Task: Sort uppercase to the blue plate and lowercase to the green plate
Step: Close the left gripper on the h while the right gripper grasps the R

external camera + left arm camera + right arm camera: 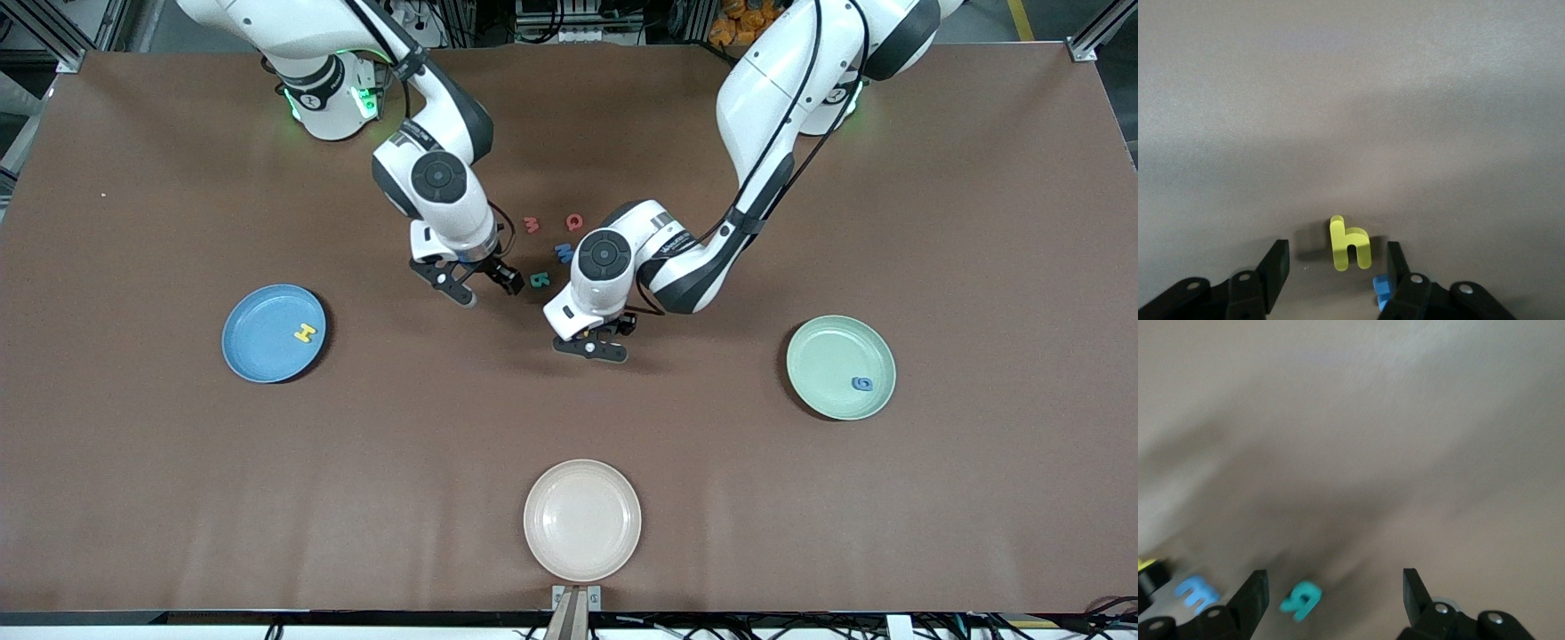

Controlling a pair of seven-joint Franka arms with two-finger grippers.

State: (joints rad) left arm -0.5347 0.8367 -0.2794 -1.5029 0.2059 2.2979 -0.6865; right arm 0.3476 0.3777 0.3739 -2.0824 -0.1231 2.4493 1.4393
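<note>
My left gripper (1338, 257) is low at the table, open, its fingers standing either side of the yellow lowercase h (1350, 243) without touching it. A small blue letter (1383, 288) lies against one finger. In the front view the left gripper (591, 347) hides both. My right gripper (480, 284) hangs open beside the teal R (539, 280), which lies off-centre between its fingers (1301, 599). Red m (531, 223), red Q (574, 221) and blue M (564, 252) lie close together mid-table. The blue plate (258, 347) holds the yellow H (305, 333). The green plate (827, 356) holds a blue g (861, 383).
A cream plate (582, 520) with nothing on it sits nearest the front camera, at mid-table. The two arms' wrists are close together over the letter cluster. In the right wrist view a blue letter (1197, 593) lies beside the teal R.
</note>
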